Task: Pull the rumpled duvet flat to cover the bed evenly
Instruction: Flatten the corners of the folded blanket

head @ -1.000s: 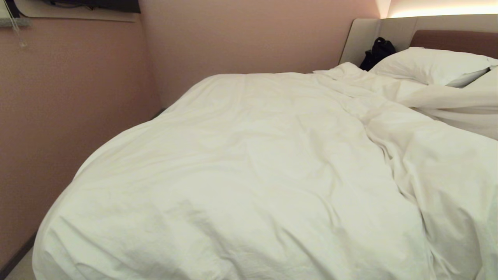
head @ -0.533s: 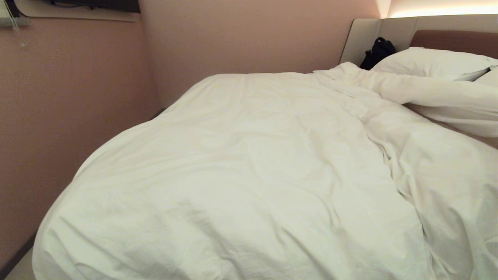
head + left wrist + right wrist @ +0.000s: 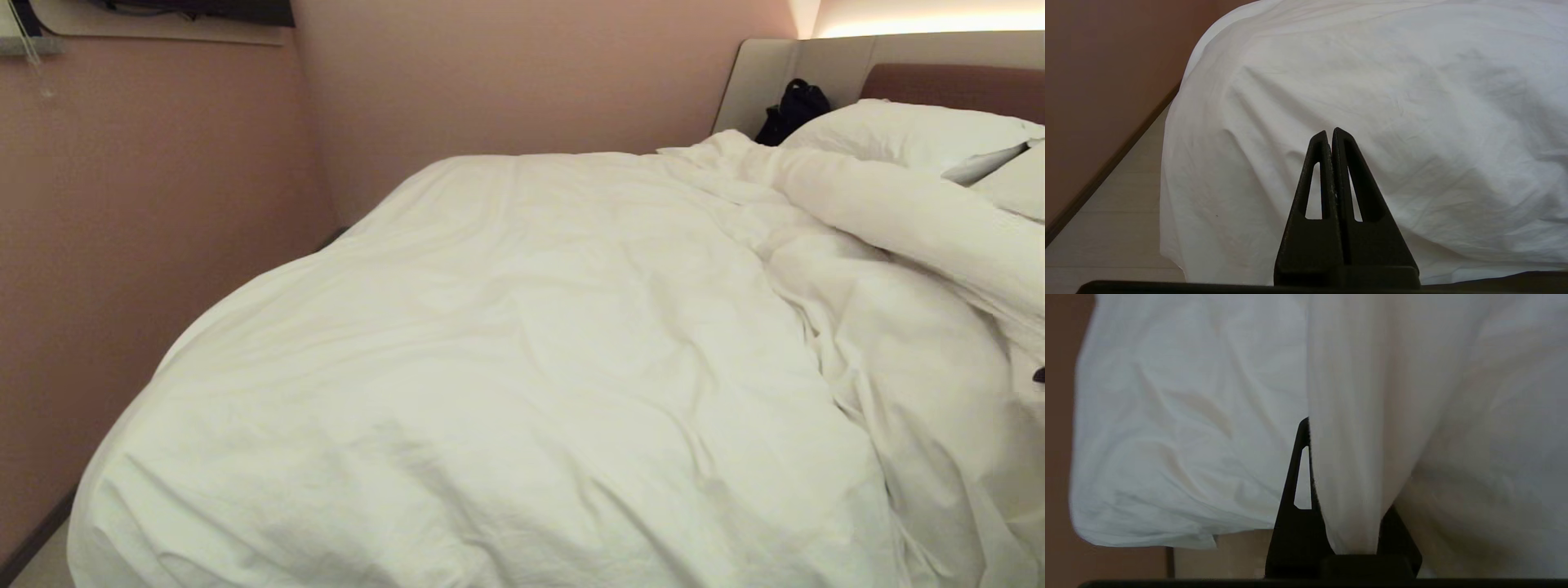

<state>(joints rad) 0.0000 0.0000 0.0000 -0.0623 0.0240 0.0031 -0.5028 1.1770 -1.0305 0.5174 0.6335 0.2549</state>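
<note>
Clamped on a fold of the thick, puffy white duvet (image 3: 1347, 457), the right pincer (image 3: 1327, 490) has lowered it beside the plump white pillow (image 3: 898, 135), freeing slack to spread over the bed.

A bedroom. A wide bed (image 3: 816, 65) with a padded headboard fills it, pink walls (image 3: 163, 204) close beside. Pillows (image 3: 898, 135) lie at its head.

Right hand (image 3: 1331, 465) clamped; left hand (image 3: 1331, 136) closed, empty.
</note>
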